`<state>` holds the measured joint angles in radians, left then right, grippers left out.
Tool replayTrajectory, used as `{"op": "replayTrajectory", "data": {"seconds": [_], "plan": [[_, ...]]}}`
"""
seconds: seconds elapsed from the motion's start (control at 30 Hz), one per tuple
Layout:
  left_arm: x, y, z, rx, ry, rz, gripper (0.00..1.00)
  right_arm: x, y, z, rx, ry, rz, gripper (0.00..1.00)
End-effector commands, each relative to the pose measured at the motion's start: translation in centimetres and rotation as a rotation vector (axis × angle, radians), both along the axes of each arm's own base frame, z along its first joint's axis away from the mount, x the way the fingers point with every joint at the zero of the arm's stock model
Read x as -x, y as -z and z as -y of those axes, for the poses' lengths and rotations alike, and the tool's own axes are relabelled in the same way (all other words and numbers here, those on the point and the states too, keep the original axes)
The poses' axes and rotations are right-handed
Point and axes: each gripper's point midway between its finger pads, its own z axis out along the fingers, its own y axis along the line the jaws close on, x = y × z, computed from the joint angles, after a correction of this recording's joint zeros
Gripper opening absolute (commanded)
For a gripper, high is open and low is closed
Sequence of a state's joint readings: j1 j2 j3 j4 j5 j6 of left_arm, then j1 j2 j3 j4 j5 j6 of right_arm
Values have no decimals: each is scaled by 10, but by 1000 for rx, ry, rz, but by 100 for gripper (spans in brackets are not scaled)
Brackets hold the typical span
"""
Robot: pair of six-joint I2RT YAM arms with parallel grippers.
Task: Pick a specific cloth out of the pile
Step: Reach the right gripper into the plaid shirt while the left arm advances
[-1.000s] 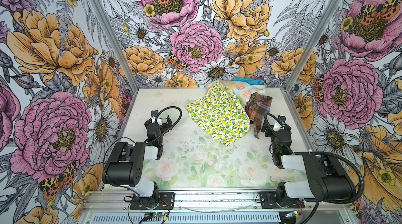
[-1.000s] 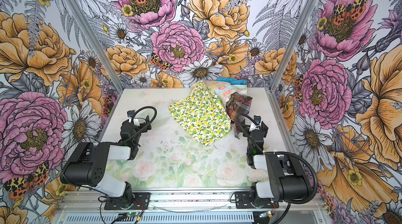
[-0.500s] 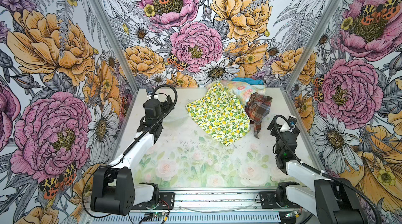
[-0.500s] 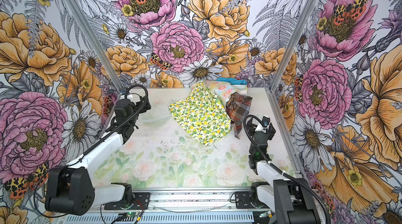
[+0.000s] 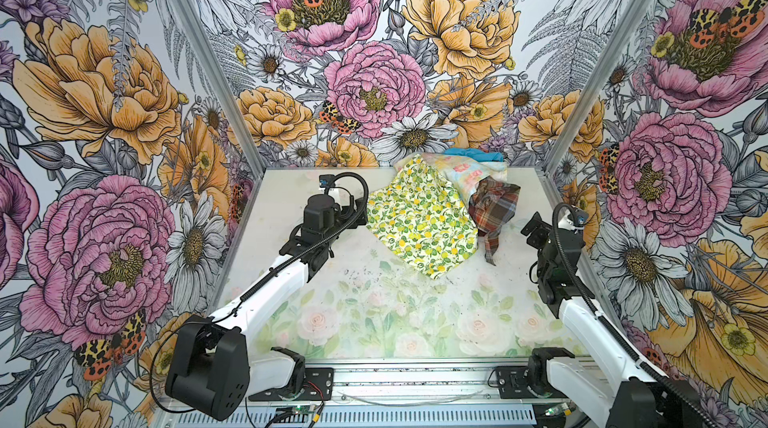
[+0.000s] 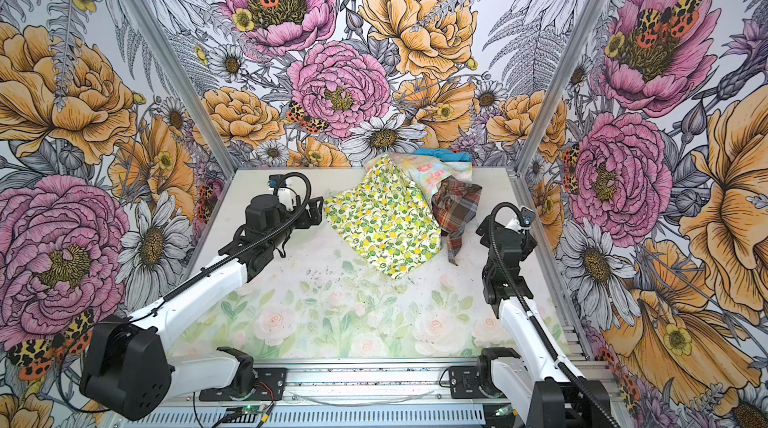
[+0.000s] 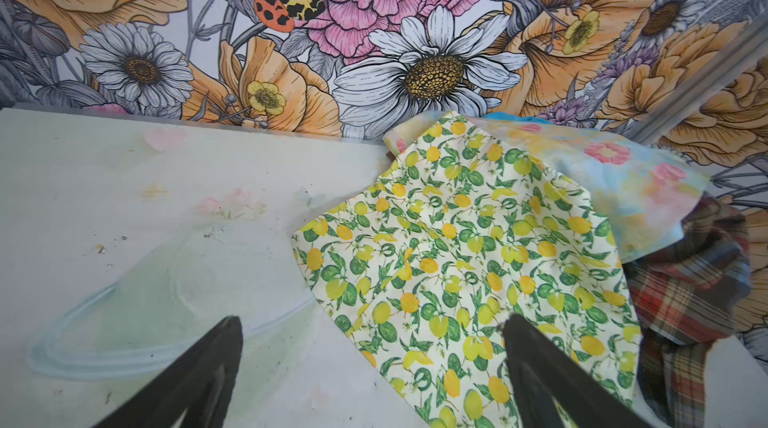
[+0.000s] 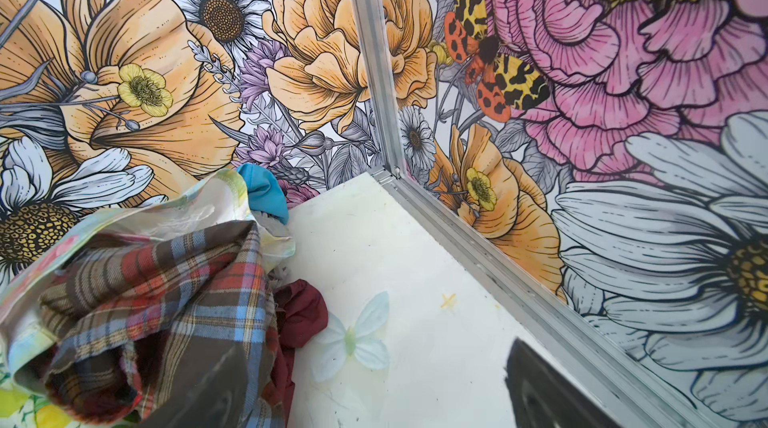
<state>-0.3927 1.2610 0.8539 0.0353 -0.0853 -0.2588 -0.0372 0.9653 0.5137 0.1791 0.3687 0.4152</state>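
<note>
Jaws stand spread on both your grippers, nothing held. Your left gripper (image 5: 358, 213) hovers just beside the lemon cloth (image 5: 415, 230); your right gripper (image 5: 530, 234) sits near the shirt (image 5: 494, 209). The shirt lies crumpled at the right edge of the pile (image 5: 440, 197), partly under the pastel cloth (image 5: 465, 170), maroon cloth (image 8: 301, 309) touching it, blue cloth (image 5: 473, 154) behind.

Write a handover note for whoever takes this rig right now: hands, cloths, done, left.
Left hand: open, empty, near the lemon-print cloth's edge.
Right hand: open, empty, beside the plaid shirt, not touching.
Plaid shirt: right side of the pile, top tucked under the pastel floral cloth; maroon cloth peeks from under it.
Done: nothing picked yet.
Left: grasp the plaid shirt, probably with the right hand, and pull it clear.
</note>
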Motion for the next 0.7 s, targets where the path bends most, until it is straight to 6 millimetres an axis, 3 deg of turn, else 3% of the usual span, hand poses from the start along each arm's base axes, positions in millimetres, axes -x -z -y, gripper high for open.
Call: {"op": "replayTrajectory", "data": {"seconds": [0.0, 0.3, 0.67], "plan": [[9, -16, 25, 7, 81, 25, 99, -9, -3, -14, -124, -88, -31, 96], [29, -3, 76, -32, 230, -5, 99, -50, -18, -72, -242, -418, -33, 98], [55, 20, 128, -104, 373, -55, 98, -85, -2, -98, -287, -488, -95, 100]]}}
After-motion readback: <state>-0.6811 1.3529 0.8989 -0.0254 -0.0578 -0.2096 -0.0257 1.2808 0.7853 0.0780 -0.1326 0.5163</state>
